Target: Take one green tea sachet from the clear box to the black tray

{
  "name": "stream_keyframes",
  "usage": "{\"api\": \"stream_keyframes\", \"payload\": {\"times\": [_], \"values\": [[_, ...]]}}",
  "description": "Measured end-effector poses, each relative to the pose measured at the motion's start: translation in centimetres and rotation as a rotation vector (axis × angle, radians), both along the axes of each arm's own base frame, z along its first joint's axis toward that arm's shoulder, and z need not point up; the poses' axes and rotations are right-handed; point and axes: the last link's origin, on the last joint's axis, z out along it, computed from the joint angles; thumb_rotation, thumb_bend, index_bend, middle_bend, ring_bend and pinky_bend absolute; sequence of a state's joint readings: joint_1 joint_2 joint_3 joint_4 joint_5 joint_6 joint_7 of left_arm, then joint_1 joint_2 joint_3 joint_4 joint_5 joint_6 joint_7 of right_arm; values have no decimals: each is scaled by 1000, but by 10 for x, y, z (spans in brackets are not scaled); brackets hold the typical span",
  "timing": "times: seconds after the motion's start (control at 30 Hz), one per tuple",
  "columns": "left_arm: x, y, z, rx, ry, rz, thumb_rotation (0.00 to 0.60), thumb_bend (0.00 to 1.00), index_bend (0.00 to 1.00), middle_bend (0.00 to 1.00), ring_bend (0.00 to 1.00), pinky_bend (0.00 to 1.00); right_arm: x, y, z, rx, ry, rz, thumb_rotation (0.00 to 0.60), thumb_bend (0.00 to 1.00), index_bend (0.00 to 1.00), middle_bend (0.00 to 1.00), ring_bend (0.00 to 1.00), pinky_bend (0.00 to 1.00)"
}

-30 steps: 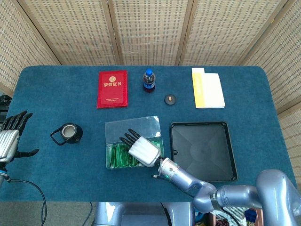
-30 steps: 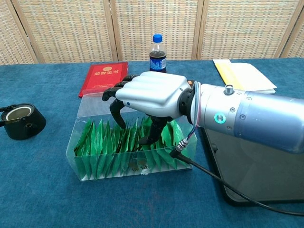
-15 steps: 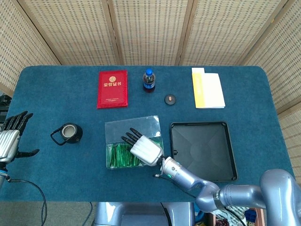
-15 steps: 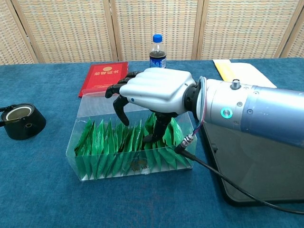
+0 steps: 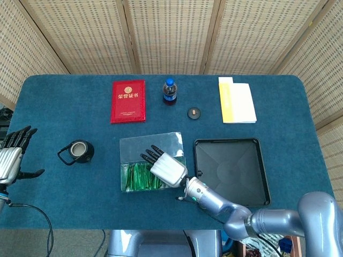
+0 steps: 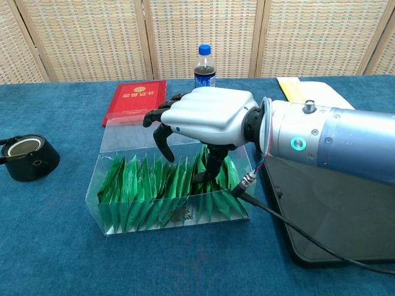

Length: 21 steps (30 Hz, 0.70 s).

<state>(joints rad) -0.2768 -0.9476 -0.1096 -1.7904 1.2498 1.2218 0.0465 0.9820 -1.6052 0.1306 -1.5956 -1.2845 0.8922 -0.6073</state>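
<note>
The green tea sachets [image 6: 166,188] are being kept upright in a row inside the clear box [image 6: 111,213], just left of the black tray [image 5: 231,170]. The right robot hand [image 6: 207,117] is being held in the box, fingers curled among the sachets; whether one is being gripped cannot be told. The left robot hand [image 5: 12,156] is being held open at the counter [image 5: 59,104] edge. Gold writing on the red booklet [image 5: 128,100] reads 荣誉证书.
</note>
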Motion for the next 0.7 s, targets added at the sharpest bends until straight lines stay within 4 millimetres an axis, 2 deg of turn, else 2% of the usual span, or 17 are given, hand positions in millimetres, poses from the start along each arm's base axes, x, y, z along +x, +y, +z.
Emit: {"api": "stream_keyframes", "payload": {"times": [0.7], "values": [[0, 1, -1, -2, -1, 2, 600, 99, 0, 0, 0, 0, -3, -6, 4, -23, 21, 2, 600, 397, 485, 186, 121, 148]]}}
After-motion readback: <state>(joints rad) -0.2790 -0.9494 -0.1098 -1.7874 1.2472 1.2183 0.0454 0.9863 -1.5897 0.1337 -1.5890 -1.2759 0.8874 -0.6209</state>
